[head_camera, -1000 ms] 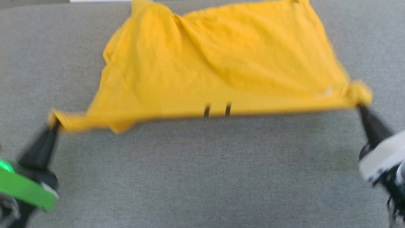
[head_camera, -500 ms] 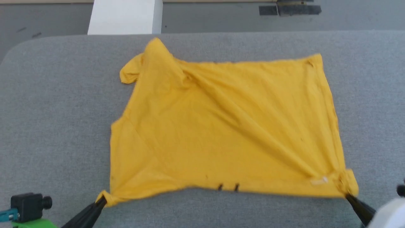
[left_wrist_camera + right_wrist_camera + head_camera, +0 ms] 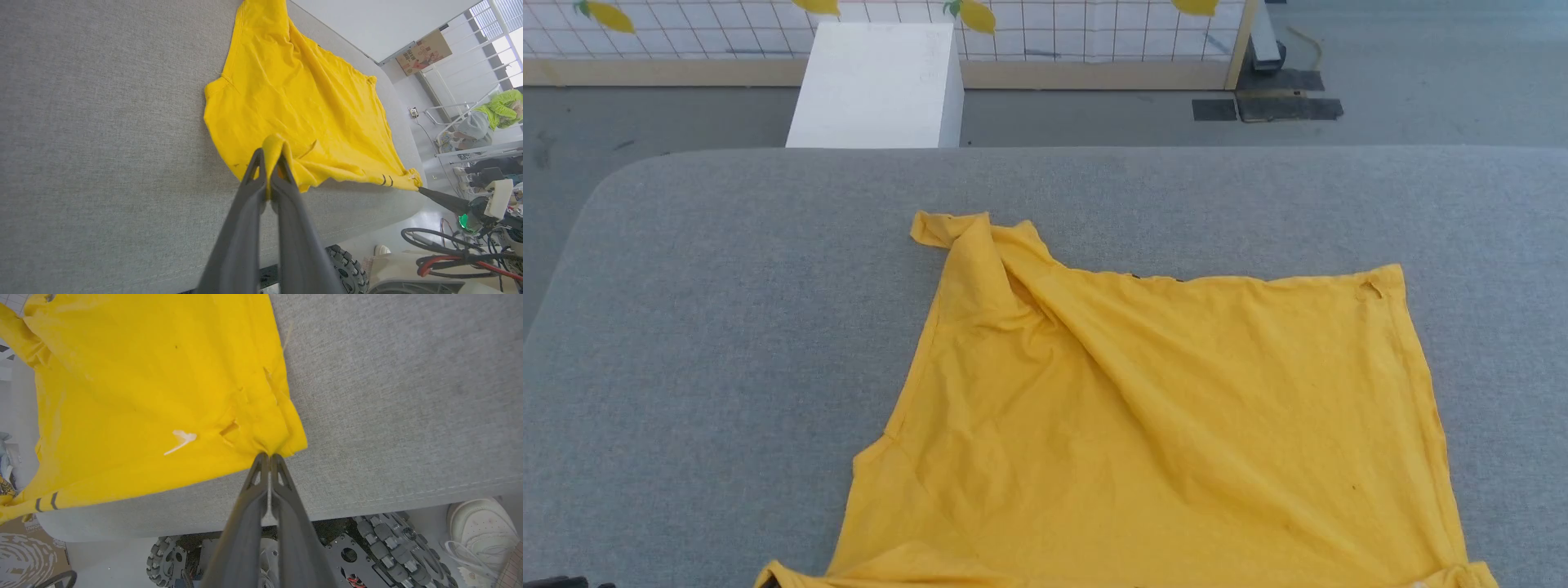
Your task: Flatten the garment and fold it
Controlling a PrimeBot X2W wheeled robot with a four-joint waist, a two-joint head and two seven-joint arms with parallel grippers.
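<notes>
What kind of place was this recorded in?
Probably a robotics lab or test room rather than a home: a grey padded table stands in front of a grid-panel partition, with loose cables and a cardboard box nearby.

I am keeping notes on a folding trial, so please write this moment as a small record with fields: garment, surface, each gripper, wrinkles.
garment: mustard-yellow T-shirt, spread out, not folded
surface: grey padded table
left gripper: shut on one near corner
right gripper: shut on the other near corner
wrinkles: diagonal ridge across the body; far-left corner bunched
marks: two dark stripes, one white patch
</notes>
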